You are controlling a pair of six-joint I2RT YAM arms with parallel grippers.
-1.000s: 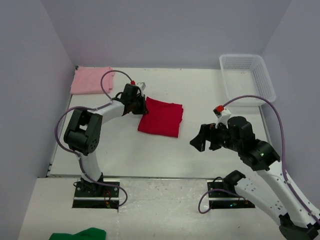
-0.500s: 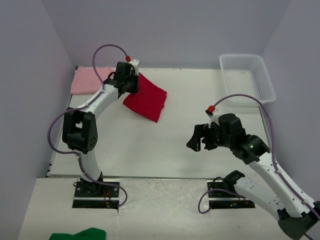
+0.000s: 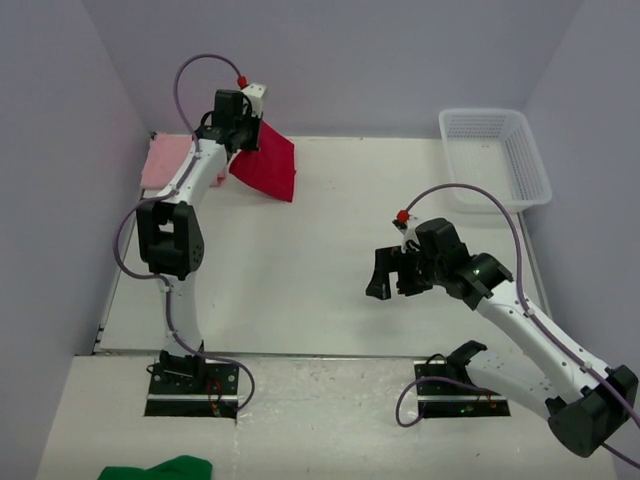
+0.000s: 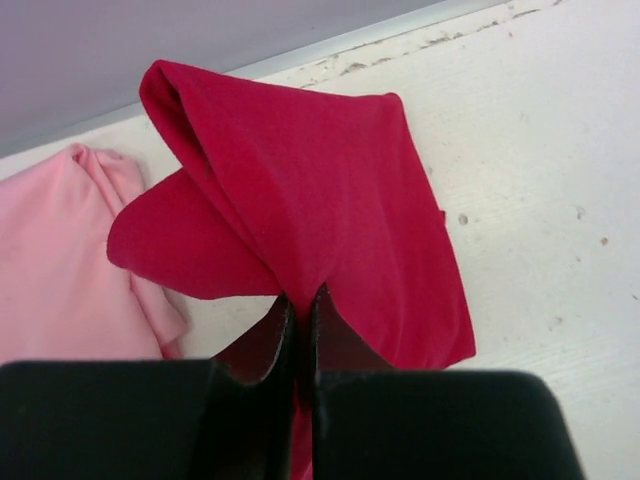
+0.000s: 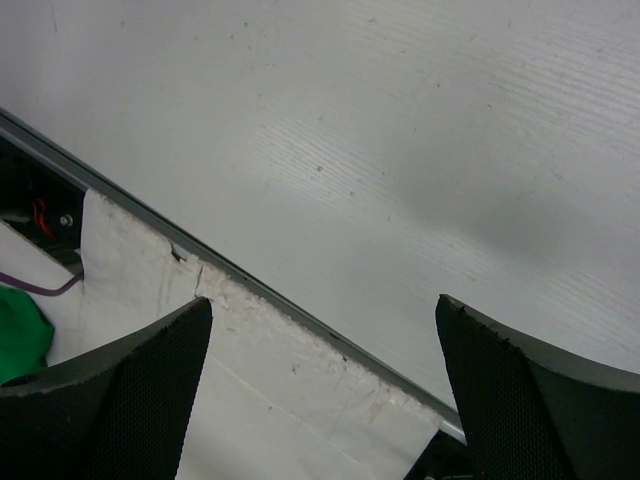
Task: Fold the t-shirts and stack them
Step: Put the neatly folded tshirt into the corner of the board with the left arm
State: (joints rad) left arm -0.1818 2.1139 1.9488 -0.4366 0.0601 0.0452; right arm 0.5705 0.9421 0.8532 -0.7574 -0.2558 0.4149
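The red t-shirt hangs folded from my left gripper, lifted off the table at the far left by the back wall. In the left wrist view the jaws are shut on a pinch of the red t-shirt, which droops below them. The pink t-shirt lies folded in the far left corner, just left of the red one, and its edge shows beside the hanging cloth. My right gripper hovers open over the table's right middle with nothing between its fingers.
A white mesh basket stands at the far right corner. A green cloth lies on the floor in front of the left base, also seen as a green patch. The table's near edge runs under the right gripper.
My left arm has lifted the red t-shirt off the table and carried it back and left, toward the pink t-shirt. The right arm has drifted slightly left, still open.
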